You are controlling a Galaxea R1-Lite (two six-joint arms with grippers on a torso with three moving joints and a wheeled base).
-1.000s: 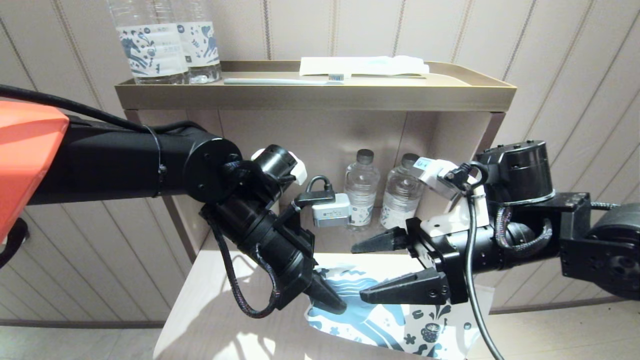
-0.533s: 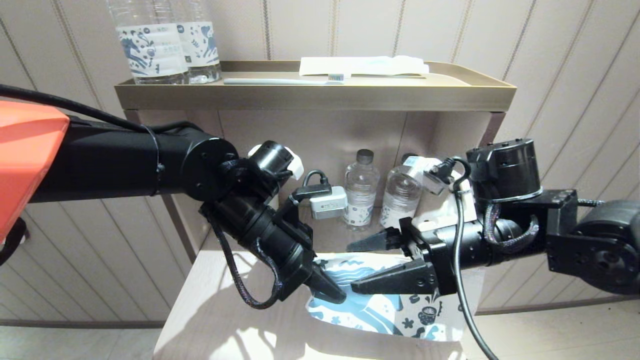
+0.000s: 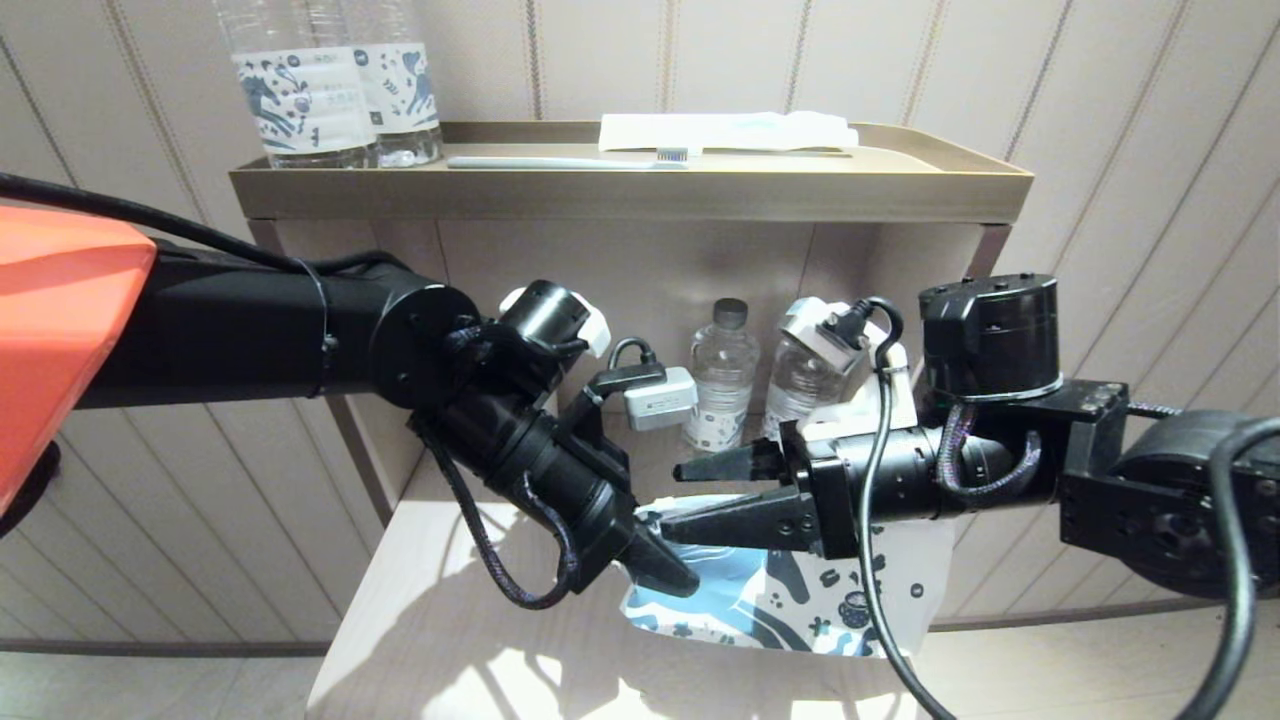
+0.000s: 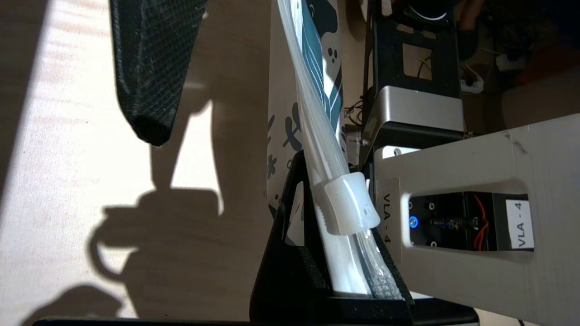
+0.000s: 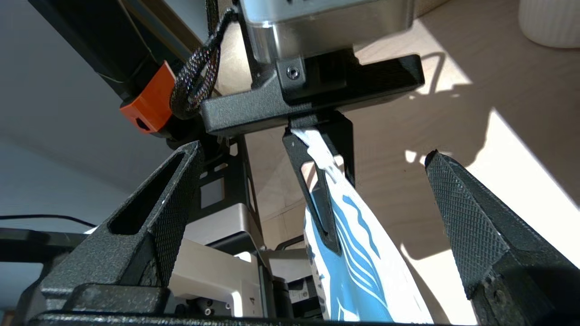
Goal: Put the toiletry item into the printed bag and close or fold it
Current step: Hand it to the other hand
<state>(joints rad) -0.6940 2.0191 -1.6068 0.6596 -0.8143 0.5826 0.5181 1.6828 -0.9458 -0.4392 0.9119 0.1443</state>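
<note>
The printed bag (image 3: 800, 600), white with blue horse and doodles, hangs upright just above the wooden shelf. My left gripper (image 3: 655, 572) is shut on the bag's top left corner. In the left wrist view the zip edge and its white slider (image 4: 351, 203) sit between the left fingers (image 4: 290, 253). My right gripper (image 3: 672, 500) is open, level with the bag's top edge and pointing at the left gripper. In the right wrist view the bag (image 5: 362, 262) runs between the wide-apart right fingers (image 5: 466, 226), touching neither. A pale toothbrush (image 3: 565, 162) and a white packet (image 3: 730, 130) lie on the top tray.
The brown tray (image 3: 630, 195) tops the shelf unit and also carries two tall labelled water bottles (image 3: 300, 90). Two small bottles (image 3: 720, 370) stand at the back of the lower shelf (image 3: 430, 620). A white ribbed container (image 5: 548, 22) stands nearby on the shelf.
My right gripper has moved left, its open fingers now close to the left gripper at the bag's top edge. The bag has risen a little. The left gripper kept its hold.
</note>
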